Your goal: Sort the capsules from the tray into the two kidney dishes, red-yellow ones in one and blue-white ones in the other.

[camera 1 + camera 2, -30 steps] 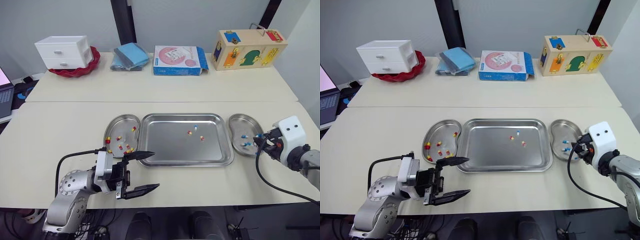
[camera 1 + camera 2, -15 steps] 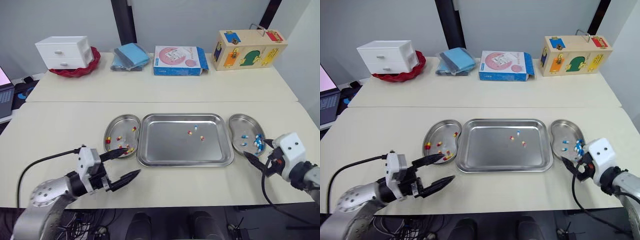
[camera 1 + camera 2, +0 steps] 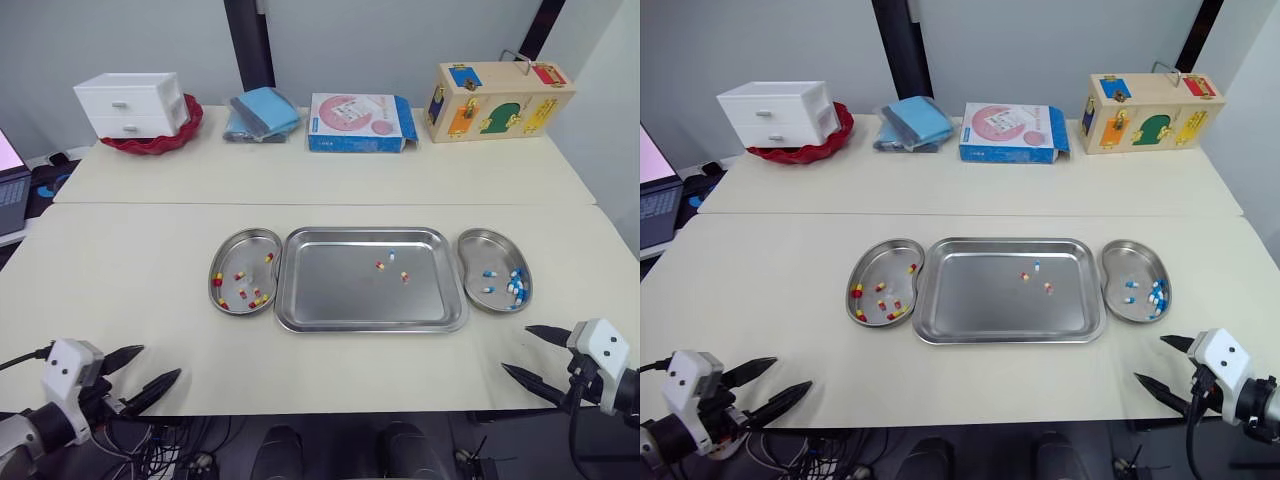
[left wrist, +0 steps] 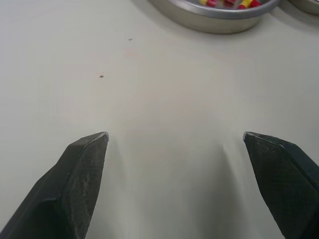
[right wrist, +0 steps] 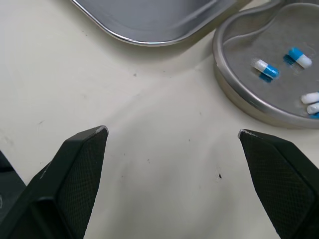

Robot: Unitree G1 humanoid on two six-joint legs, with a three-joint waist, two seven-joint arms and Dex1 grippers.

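The steel tray [image 3: 330,295] lies mid-table holding two red-yellow capsules [image 3: 380,265] and one blue-white capsule [image 3: 391,256]. The left kidney dish [image 3: 240,250] contains several red-yellow capsules [image 3: 252,297]; its rim [image 4: 214,22] also appears in the left wrist view. The right kidney dish [image 3: 480,250] has several blue-white capsules [image 3: 515,287], seen too as blue-white capsules [image 5: 265,69] in the right wrist view. My left gripper [image 3: 158,362] is open and empty near the table's front left edge. My right gripper [image 3: 516,348] is open and empty at the front right, just short of the right dish.
Along the back of the table stand a white drawer box [image 3: 131,103] in a red bowl [image 3: 150,143], a blue cloth pack [image 3: 260,111], a pink and blue carton [image 3: 358,120] and a wooden latch box [image 3: 497,97]. A laptop [image 3: 8,190] sits at the far left.
Both arms have drawn back toward the table's front edge. The left gripper left the left dish's side, moving left. The right gripper pulled away from the right dish.
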